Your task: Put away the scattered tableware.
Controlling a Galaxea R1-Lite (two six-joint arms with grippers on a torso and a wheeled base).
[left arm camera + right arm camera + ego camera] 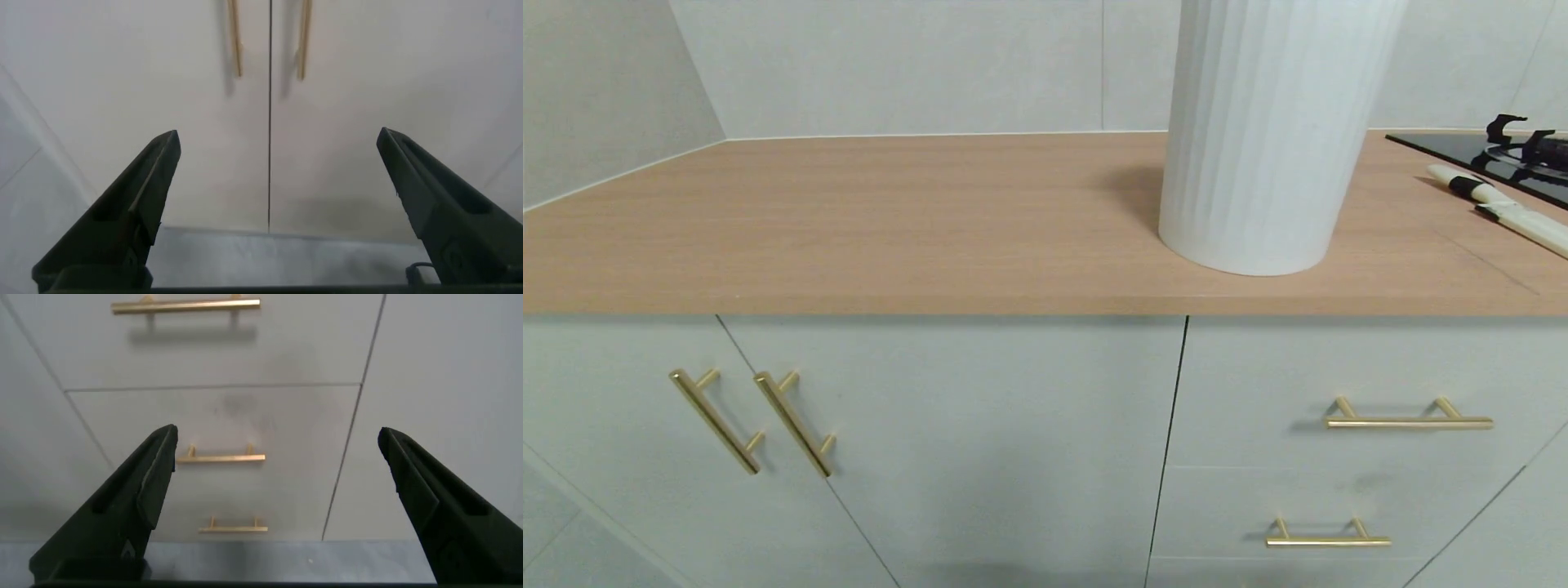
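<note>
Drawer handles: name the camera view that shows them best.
The right wrist view: it faces the drawer fronts squarely and takes in three drawer handles beyond the open right gripper. The head view catches two of those handles obliquely from above. The left wrist view faces the cupboard door handles instead.

White ribbed holder on the countertop — utensils beside the stove.
</note>
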